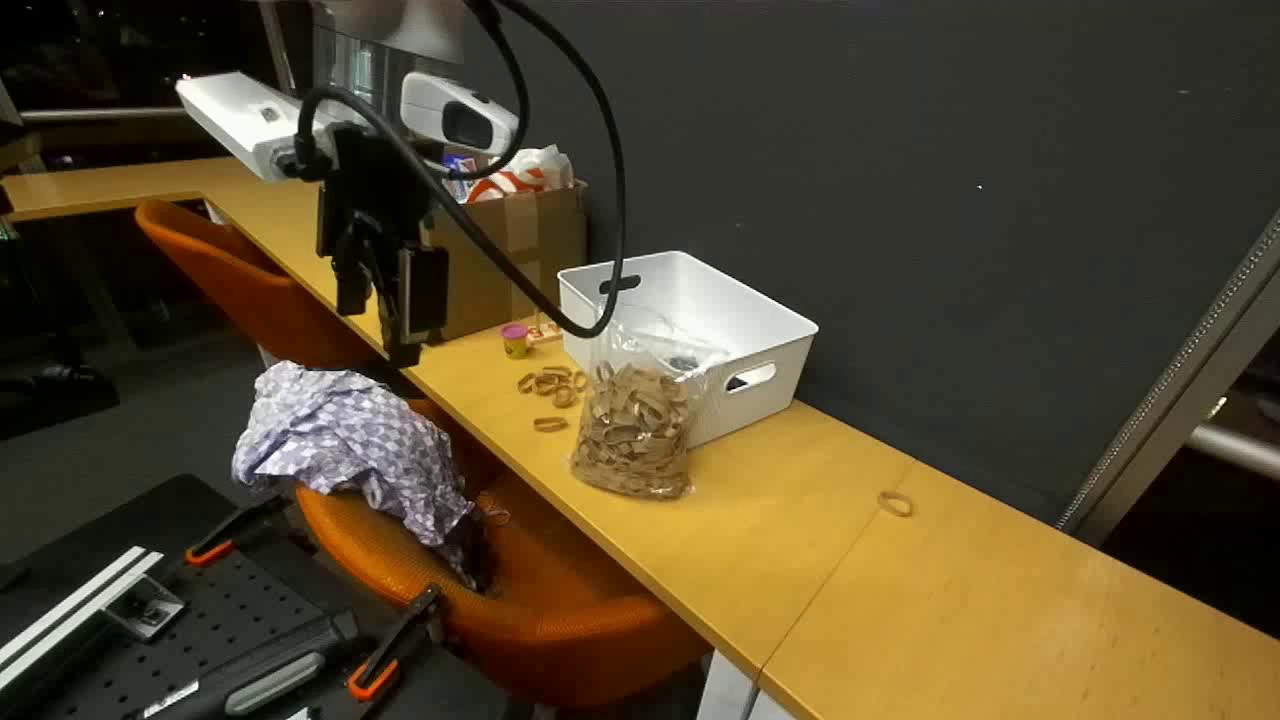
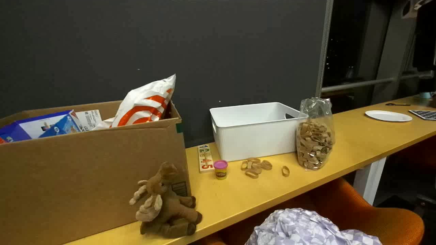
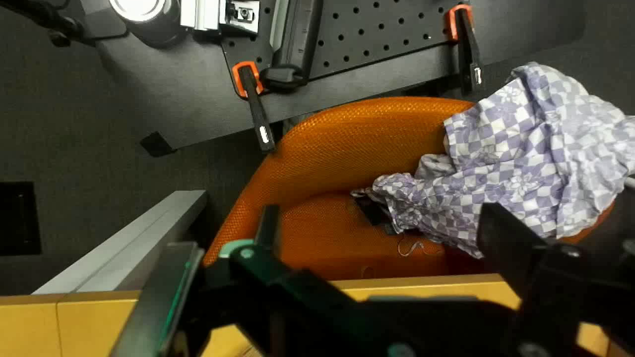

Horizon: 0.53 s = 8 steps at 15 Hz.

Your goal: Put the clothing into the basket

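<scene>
The clothing is a crumpled purple-and-white checkered cloth [image 1: 350, 430] draped over the back of an orange chair [image 1: 560, 630]. It also shows at the bottom edge in an exterior view [image 2: 306, 229] and at the right in the wrist view [image 3: 526, 153]. The white basket [image 1: 790, 365] stands on the wooden table against the dark wall; it shows in both exterior views [image 2: 255, 143]. My gripper [image 1: 378, 325] hangs above the cloth, near the table edge, apart from it. In the wrist view the fingers [image 3: 382, 223] are spread wide with nothing between them.
A clear bag of rubber bands [image 1: 635, 435] leans at the basket's front. Loose rubber bands [image 2: 253, 166] and a pink-lidded tub [image 2: 220, 170] lie nearby. A large cardboard box [image 2: 85, 187] and a plush moose [image 2: 167, 207] stand beside them. A black pegboard [image 3: 377, 29] with clamps borders the chair.
</scene>
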Each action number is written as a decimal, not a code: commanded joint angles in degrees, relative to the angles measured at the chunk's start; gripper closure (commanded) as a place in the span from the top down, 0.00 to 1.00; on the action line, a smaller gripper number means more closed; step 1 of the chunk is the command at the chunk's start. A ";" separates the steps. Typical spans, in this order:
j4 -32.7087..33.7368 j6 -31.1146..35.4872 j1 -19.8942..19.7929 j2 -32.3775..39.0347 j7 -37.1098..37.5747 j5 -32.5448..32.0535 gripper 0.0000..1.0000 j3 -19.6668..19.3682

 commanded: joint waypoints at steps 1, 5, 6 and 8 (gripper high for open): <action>0.14 -0.07 -0.63 0.05 -0.17 0.17 1.00 0.58; 1.44 2.14 -0.06 2.95 -1.99 2.09 1.00 0.04; 2.11 4.66 0.78 5.42 -3.77 4.48 1.00 -0.15; 2.41 8.93 2.33 9.60 -6.53 10.75 1.00 0.12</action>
